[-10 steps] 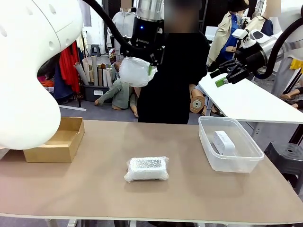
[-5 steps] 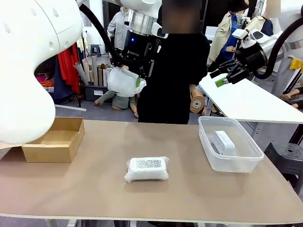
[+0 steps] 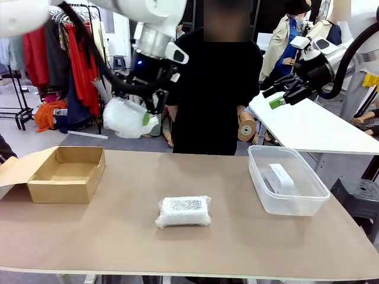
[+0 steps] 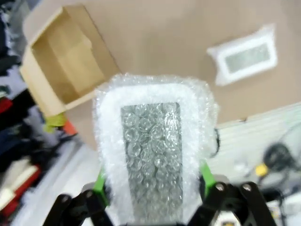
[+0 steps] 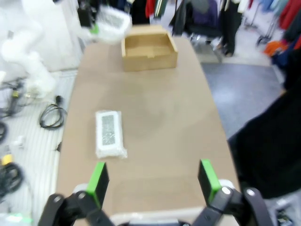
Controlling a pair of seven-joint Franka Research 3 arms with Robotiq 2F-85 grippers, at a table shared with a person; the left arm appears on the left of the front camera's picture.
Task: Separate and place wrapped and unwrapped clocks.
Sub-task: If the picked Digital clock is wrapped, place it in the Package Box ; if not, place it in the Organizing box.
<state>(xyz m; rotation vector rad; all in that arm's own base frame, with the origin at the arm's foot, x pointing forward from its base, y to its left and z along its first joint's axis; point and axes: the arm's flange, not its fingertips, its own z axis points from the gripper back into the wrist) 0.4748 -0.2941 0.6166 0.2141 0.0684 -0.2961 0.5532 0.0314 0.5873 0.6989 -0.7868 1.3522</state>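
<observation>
My left gripper [image 3: 141, 111] is shut on a bubble-wrapped clock [image 3: 120, 121], held in the air above the table's far left, just right of an open cardboard box [image 3: 65, 174]. In the left wrist view the bundle [image 4: 153, 146] sits between the green pads [image 4: 100, 182], with the box [image 4: 66, 61] below. A second wrapped clock [image 3: 183, 211] lies flat at the table's middle. A bare white clock [image 3: 279, 177] rests inside a clear plastic bin [image 3: 296, 208] at the right. My right gripper [image 3: 273, 96] hangs open high at the right, with nothing in it [image 5: 153, 179].
A person in black [image 3: 216, 89] stands at the far edge behind the middle of the table. In the right wrist view the table runs away from me, with the wrapped clock [image 5: 110, 132] near and the box [image 5: 149, 47] at the far end. A white table [image 3: 308, 127] stands behind at right.
My left arm has swung left and lower with the wrapped clock, from in front of the person toward the box side. The right arm has not moved.
</observation>
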